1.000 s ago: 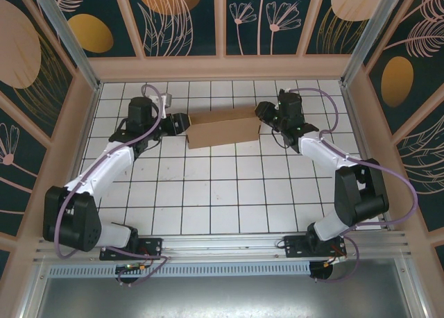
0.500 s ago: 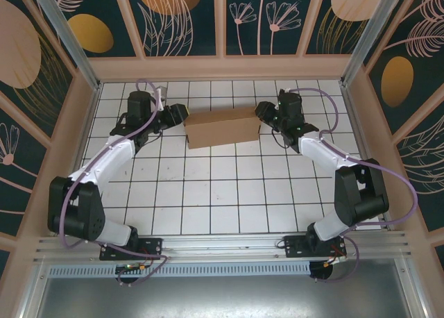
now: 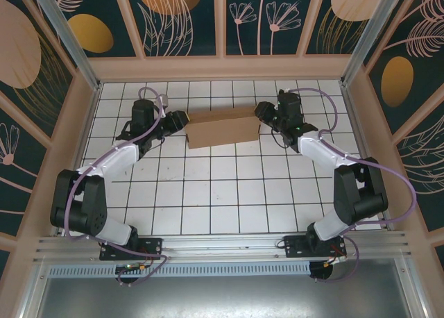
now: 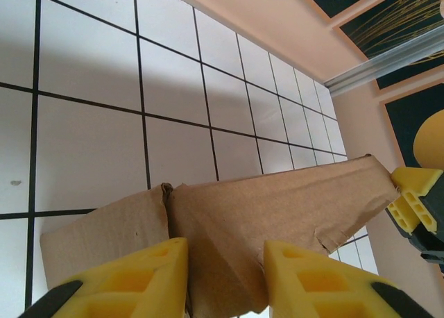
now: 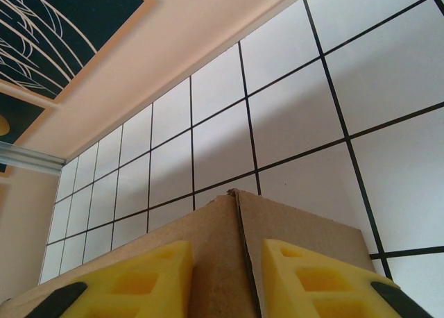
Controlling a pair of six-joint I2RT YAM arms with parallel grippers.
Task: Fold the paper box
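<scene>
Both jaws part open — paper box (image 3: 223,128) ends

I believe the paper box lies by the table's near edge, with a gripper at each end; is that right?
No: the top external view shows the paper box far back on the table, left gripper and right gripper at its ends.
</scene>
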